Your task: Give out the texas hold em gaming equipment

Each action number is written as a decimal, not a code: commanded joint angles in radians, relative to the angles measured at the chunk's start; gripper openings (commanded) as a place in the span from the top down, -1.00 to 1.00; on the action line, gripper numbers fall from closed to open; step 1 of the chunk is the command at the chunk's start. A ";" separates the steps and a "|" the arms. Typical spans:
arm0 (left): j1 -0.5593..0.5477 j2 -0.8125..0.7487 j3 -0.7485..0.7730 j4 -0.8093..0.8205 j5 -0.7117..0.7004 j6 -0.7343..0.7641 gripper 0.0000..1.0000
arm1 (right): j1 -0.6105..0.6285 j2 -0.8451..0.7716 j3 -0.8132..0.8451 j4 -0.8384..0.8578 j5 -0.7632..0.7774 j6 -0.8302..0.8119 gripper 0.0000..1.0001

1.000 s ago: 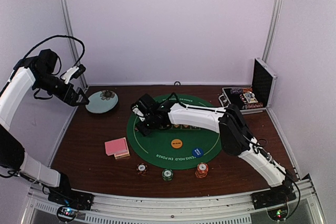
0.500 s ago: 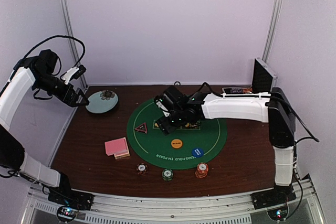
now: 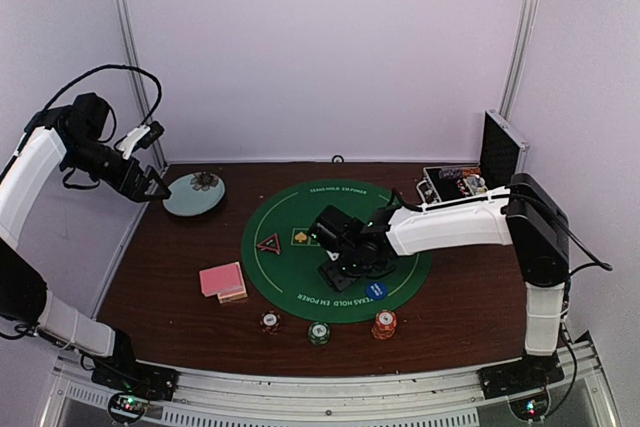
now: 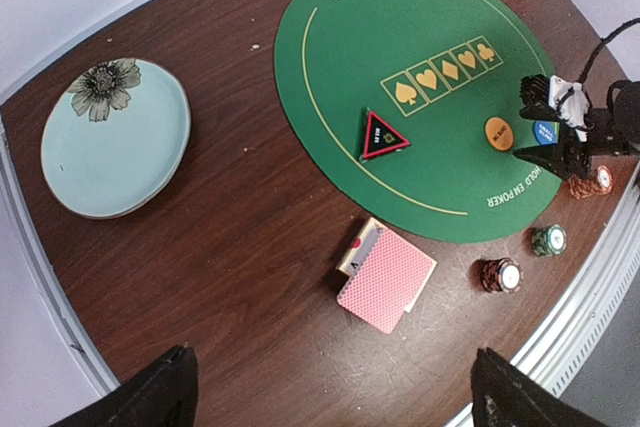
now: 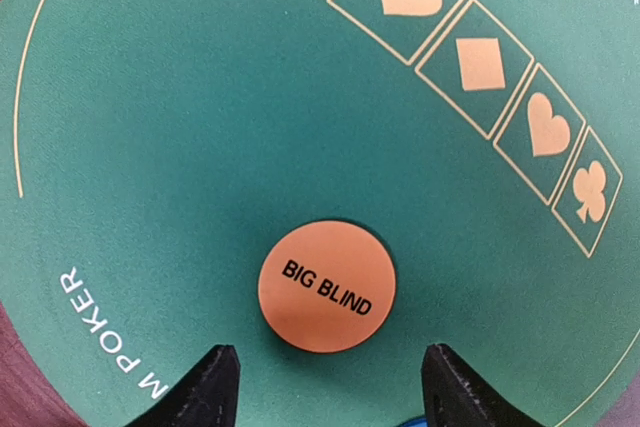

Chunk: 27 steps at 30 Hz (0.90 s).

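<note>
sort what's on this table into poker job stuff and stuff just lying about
Job: pink-backed cards, red chips, green chips, orange chips, orange disc, blue disc, triangle marker, aluminium case.
Lying about: pale blue plate.

Bare green mat (image 5: pixel 200 147) all round the orange disc (image 5: pixel 327 285); blue disc (image 4: pixel 545 132) close beside

The brown table (image 3: pixel 170 277) carries a round green mat (image 3: pixel 300 209) at its centre, a pale blue plate (image 3: pixel 180 205) near the far-left corner, a case (image 3: pixel 470 187) at the far-right corner, pink-backed playing cards (image 3: pixel 222 280), seemingly stacked, toward the near-left, and three chip stacks (image 3: pixel 318 331) along the near edge
</note>
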<state>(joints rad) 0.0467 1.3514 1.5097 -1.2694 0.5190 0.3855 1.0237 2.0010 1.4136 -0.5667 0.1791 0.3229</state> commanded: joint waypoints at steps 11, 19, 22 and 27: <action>0.002 -0.006 0.044 -0.003 0.042 0.002 -0.95 | 0.000 0.082 -0.003 0.041 0.034 0.084 -0.19; 0.002 -0.009 0.047 -0.003 0.035 -0.003 -0.95 | -0.015 0.098 -0.007 0.049 0.066 0.123 -0.08; 0.002 -0.011 0.051 -0.003 0.034 -0.003 -0.95 | -0.036 0.110 0.000 0.058 0.068 0.132 -0.03; 0.003 -0.014 0.056 -0.003 0.025 -0.007 -0.95 | -0.072 0.126 0.022 0.077 0.061 0.131 0.04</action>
<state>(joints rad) 0.0467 1.3518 1.5333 -1.2774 0.5392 0.3843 1.0054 2.0686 1.4185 -0.5156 0.1947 0.4385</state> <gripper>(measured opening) 0.976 0.489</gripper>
